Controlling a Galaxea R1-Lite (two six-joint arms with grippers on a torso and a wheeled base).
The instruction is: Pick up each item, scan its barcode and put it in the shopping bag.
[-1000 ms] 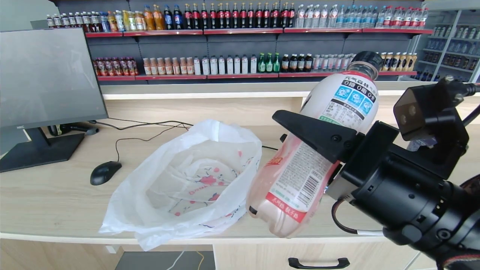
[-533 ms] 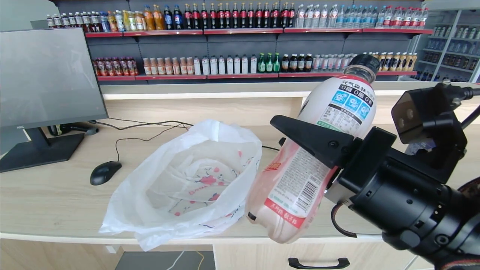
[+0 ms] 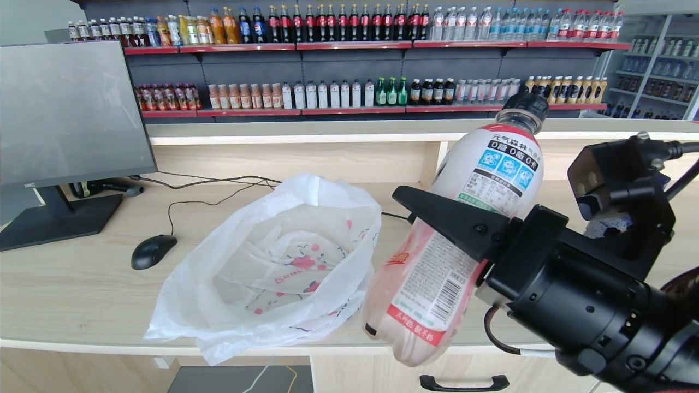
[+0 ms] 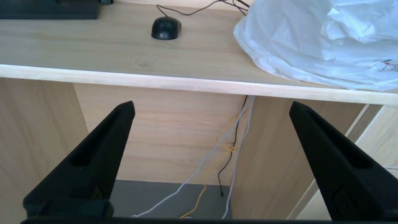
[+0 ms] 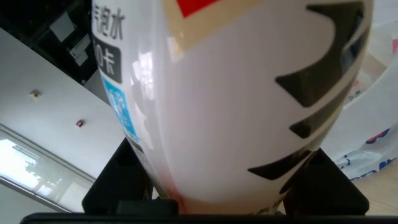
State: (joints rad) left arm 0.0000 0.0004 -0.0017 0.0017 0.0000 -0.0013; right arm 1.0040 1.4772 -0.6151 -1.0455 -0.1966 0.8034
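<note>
Clamped in right end effector (image 3: 437,218): bottle (image 3: 437,278), tilted, cap uppermost, barcode showing, over front edge of worktop (image 3: 71,284), just beside open shopping bag (image 3: 273,256). Left end effector (image 4: 211,107): fingers apart, below worktop front edge. Mouse (image 3: 153,250) near bag.

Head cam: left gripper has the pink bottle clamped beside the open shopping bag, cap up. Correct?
Wrong arm. The right gripper has the pink bottle clamped beside the open shopping bag, cap up; the head view shows it. The left gripper hangs open and empty below the counter edge.
</note>
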